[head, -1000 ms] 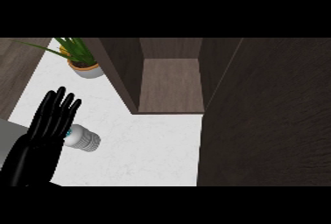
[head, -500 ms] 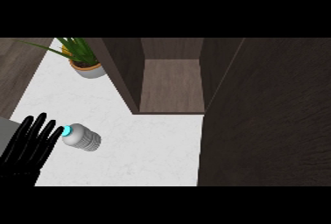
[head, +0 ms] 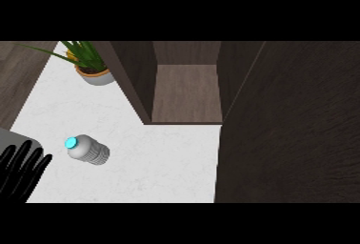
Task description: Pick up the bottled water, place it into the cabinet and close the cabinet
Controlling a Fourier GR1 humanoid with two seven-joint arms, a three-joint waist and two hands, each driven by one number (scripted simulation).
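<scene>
Bottle first: clear ribbed plastic water bottle with cyan cap sits on the white marbled bench, left of centre, seemingly upright and untouched. Black left hand is at the lower left edge, fingers straight, released, near the water bottle but apart. No right hand in view. Dark wooden cabinet is open at upper centre. The water bottle is likely light and tippy; grasp mid-body, below the cap.

Light soft and even, moderate overall. White worktop is the brightest surface. Dark cabinet walls read dim; its open inside a shade lighter. On the bottled water, lower right side greyer, cap bright.
</scene>
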